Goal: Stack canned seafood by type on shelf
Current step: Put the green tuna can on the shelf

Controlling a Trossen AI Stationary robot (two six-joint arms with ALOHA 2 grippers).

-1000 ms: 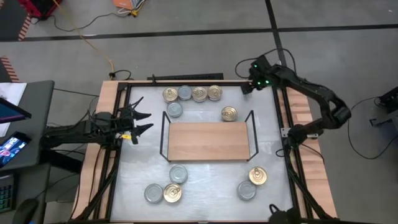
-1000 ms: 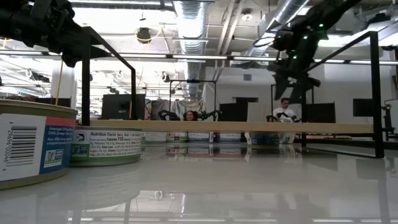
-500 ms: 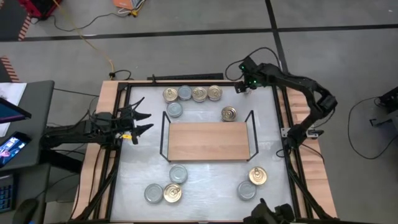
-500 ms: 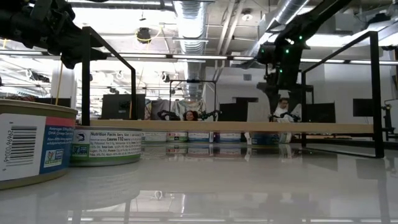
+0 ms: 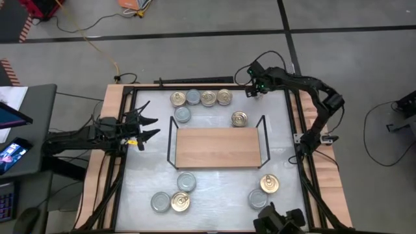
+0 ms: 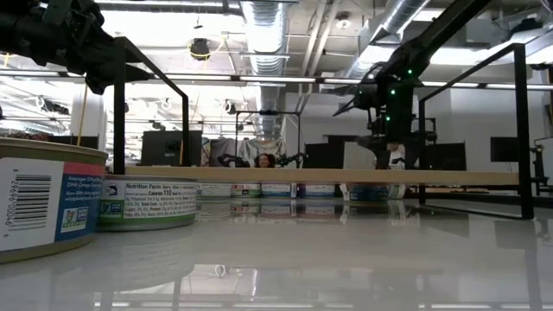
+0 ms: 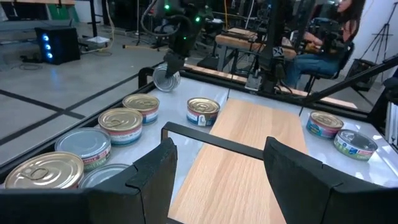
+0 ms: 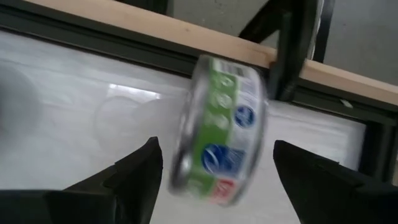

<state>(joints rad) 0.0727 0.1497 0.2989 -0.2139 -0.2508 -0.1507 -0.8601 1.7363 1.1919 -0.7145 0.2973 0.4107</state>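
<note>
The shelf (image 5: 218, 147), a light wooden board with black wire ends, lies mid-table with nothing on it. Canned seafood tins stand on the table: a far row (image 5: 200, 98), one more (image 5: 182, 115), a gold-lidded one (image 5: 239, 119), and several near the front (image 5: 180, 202). My right gripper (image 5: 251, 90) points steeply down at the far right corner, open. A green-labelled tin (image 8: 217, 134) is tipped on its edge and blurred between the fingers, with a gap on each side. The left wrist view shows this tin (image 7: 165, 79) below that gripper. My left gripper (image 5: 148, 127) waits open at the left edge.
A black frame rail (image 5: 195, 83) and a wooden strip (image 8: 186, 31) run along the far edge just behind the right gripper. Wire uprights (image 5: 263, 123) rise at the shelf's short ends. People sit beyond the table (image 7: 323, 43).
My right gripper has moved toward the table's left along the far edge and sunk toward the tabletop, tipping more steeply downward. My left gripper has kept still.
</note>
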